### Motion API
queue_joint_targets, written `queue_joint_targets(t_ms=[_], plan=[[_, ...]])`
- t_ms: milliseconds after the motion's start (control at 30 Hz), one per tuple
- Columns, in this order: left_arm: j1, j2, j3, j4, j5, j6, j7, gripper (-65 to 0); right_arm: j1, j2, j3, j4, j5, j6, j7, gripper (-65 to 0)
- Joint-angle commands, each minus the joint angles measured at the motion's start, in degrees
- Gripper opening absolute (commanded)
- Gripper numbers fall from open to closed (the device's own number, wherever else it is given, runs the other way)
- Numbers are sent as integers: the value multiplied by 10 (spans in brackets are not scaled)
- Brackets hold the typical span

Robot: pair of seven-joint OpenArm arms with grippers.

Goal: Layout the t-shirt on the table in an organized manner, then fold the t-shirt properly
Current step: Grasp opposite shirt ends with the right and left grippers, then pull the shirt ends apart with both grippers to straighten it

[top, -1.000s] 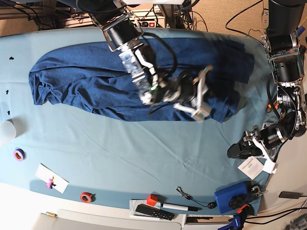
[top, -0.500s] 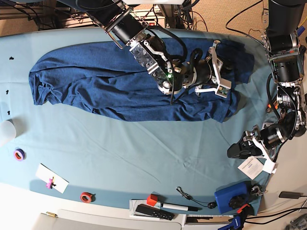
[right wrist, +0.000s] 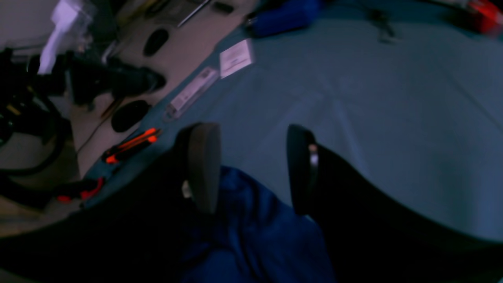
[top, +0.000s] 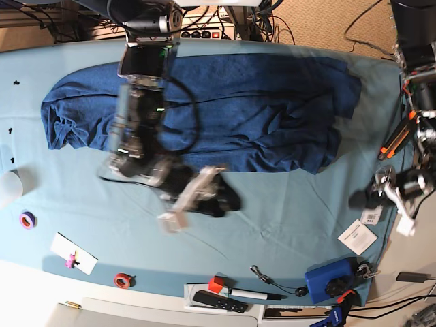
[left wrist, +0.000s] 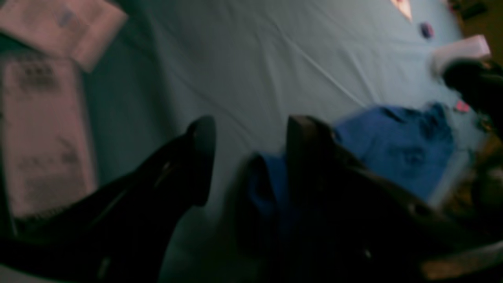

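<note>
t-shirt [top: 204, 112] lies spread lengthwise across the far half of the worktop [top: 286, 218], long axis running left-right in the base view; left end bunched and wrinkled, right end reaching close to the worktop's right edge

right gripper [top: 194, 199] sits over bare teal cloth just past the shirt's near hem, arm crossing over the shirt from the far side; motion-blurred in the base view. Right wrist view: jaws apart, nothing between the pads [right wrist: 202, 165], shirt fabric [right wrist: 251, 228] below them but not pinched, so it's open and empty

left gripper [top: 381, 194] is at the right edge of the worktop, well apart from the shirt. Left wrist view is blurry, but the two fingers [left wrist: 198, 157] stand clearly spread with teal cloth showing through the gap, holding nothing. Shirt [left wrist: 393, 145] visible in the distance behind it

clutter along the near edge in the base view: blue case [top: 330, 279], white card [top: 357, 237], marker [top: 248, 294], black remote [top: 218, 301], red tape roll [top: 122, 279], purple tape roll [top: 27, 219], white note with a pink bit on it [top: 73, 253]. Orange-handled tool [top: 395, 142] by the right edge

shirt is laid out roughly flat, no fold made yet
</note>
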Motion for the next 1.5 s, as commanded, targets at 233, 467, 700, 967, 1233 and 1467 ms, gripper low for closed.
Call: queue_joint_targets(t_ms=[233,467,700,967,1233,1467], plan=[[96,-31,-4,9,-106,-2,71,-349,-15,40,138,13,175,17,-81,-371],[174,-32,-4,9,-117,-3,72,-349,-54,102,188,13,227,17,-115,-371],[223,-32,-4,9,-116,-4,72,-330,-90,155,230,13,245,17,-115,-371],[245,-4,2,9,-113,-3,65,-330,-98,178,272,13,255,17,-118,-371],[234,58,78,9,-29,19,0,-330,-98,182,290,13,256,17,-123,-371],[209,81,90,10,14,30,35,-331,-98,211,306,13,254,17,-128,-371]])
